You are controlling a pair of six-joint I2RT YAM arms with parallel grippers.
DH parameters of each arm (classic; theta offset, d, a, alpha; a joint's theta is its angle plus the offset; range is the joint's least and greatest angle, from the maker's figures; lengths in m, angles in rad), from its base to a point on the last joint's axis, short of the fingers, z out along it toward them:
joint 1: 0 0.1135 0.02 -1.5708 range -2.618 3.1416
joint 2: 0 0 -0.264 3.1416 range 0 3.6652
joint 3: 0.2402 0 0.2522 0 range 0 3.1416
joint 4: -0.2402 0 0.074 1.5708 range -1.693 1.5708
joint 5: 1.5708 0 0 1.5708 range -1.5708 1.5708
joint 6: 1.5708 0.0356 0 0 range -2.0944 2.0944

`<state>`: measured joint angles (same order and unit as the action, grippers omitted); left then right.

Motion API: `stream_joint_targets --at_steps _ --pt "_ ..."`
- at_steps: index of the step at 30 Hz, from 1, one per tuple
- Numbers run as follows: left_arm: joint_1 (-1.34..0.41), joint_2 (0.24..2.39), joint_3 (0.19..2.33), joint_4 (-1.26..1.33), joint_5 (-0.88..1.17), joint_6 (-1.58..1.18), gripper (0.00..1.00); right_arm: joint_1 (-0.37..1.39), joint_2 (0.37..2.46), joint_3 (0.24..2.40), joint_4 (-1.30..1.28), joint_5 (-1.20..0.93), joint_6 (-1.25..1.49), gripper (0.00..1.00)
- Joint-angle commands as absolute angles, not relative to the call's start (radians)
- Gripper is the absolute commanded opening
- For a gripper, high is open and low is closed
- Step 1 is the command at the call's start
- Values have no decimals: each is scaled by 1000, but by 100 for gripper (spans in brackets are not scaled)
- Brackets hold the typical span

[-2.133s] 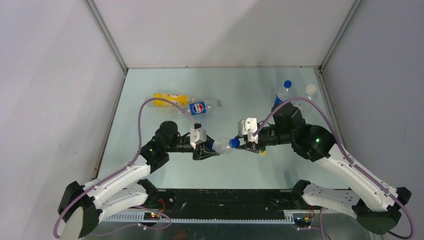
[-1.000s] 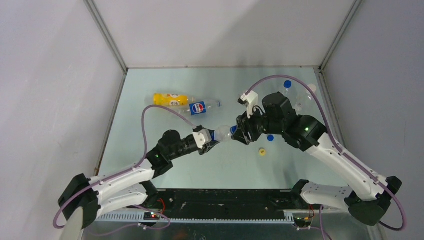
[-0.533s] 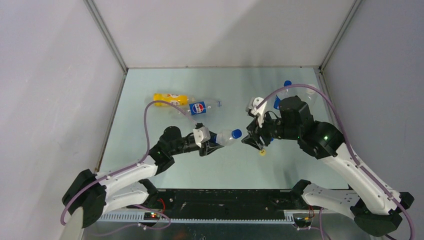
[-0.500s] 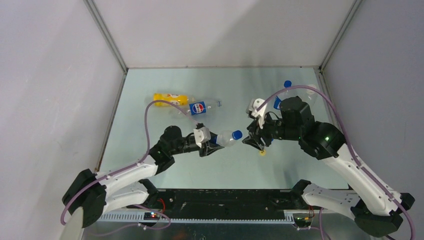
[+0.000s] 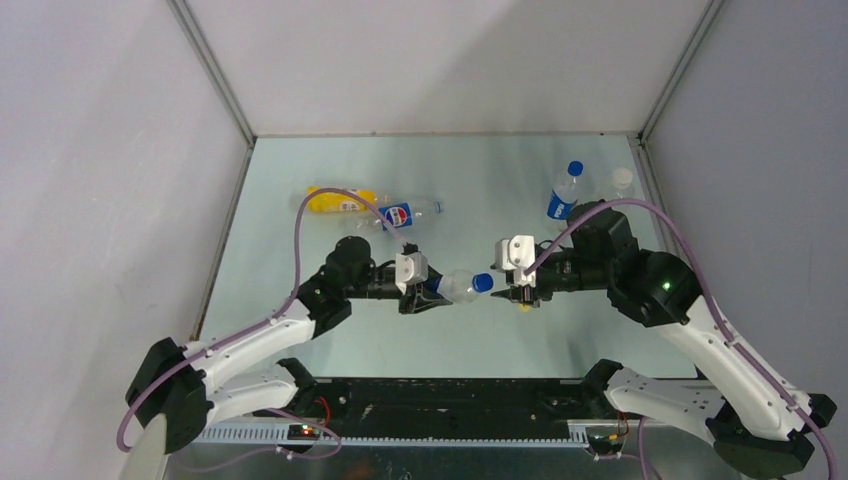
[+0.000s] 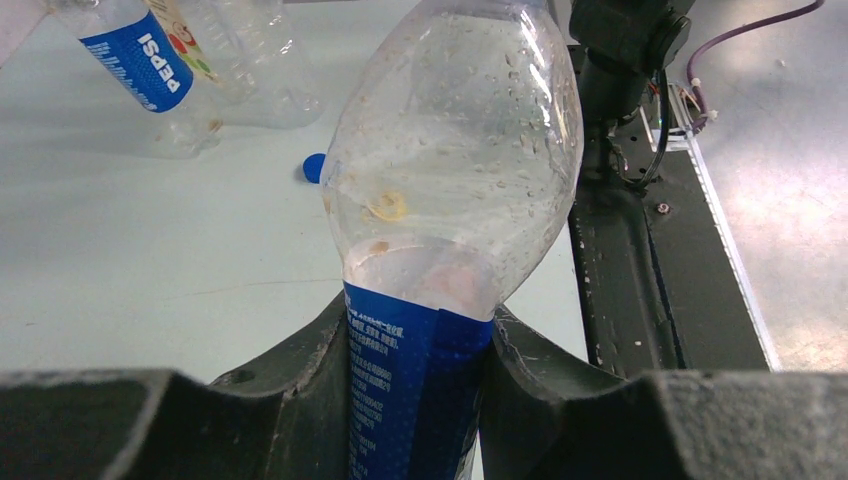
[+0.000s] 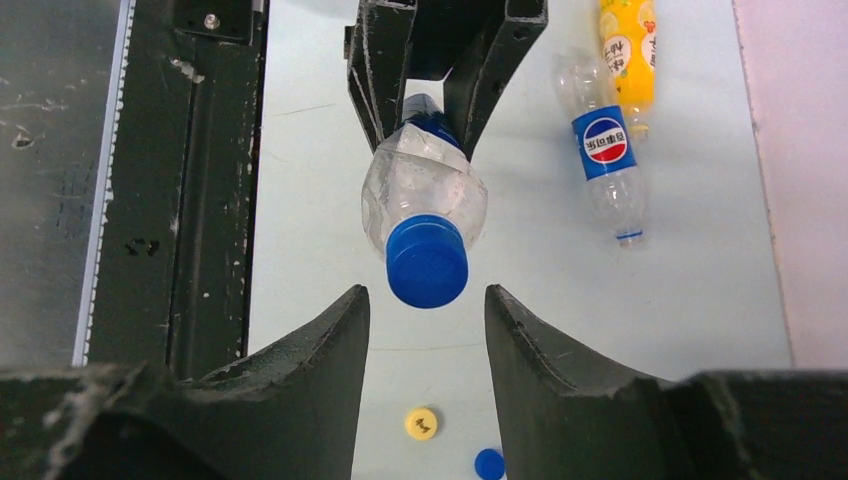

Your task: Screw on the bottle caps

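My left gripper is shut on the labelled body of a clear Pepsi bottle and holds it level above the table, neck to the right. A blue cap sits on its neck. My right gripper is open and faces that cap, which lies just beyond its fingertips. A loose yellow cap and a loose blue cap lie on the table below. A second Pepsi bottle and the yellow-orange bottle lie uncapped at the back left. A third Pepsi bottle stands capped at the back right.
A clear bottle with a fruit-patterned label and a white cap stands at the back right corner, beside the standing Pepsi bottle. Grey walls close the table on the left, back and right. A black rail runs along the near edge.
My right gripper was twisting on the held bottle's cap, then let go and drew back; now it is level and open before the cap. My left gripper shifted the bottle slightly right.
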<state>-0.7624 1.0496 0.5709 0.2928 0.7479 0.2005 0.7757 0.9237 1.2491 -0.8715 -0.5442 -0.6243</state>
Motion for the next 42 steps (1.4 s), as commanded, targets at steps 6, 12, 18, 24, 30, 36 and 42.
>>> stream_joint_targets --at_steps 6,12,18,24,30,36,42 --pt "-756 1063 628 250 803 234 0 793 950 1258 -870 -592 -724 47" --pt "-756 1071 636 255 806 233 0 796 958 1258 -879 -619 -727 44" --pt "-756 1076 645 266 810 230 0 799 973 1258 -898 -624 -734 42" --pt "-757 1069 647 264 812 233 0 799 981 1258 -900 -608 -735 43" --pt "-756 1066 647 265 814 237 0 800 989 1258 -896 -616 -729 42" --pt "-757 1065 646 266 810 238 0 802 999 1258 -889 -620 -724 42" --pt "-756 1061 644 261 799 243 0 803 1001 1258 -881 -615 -716 41"
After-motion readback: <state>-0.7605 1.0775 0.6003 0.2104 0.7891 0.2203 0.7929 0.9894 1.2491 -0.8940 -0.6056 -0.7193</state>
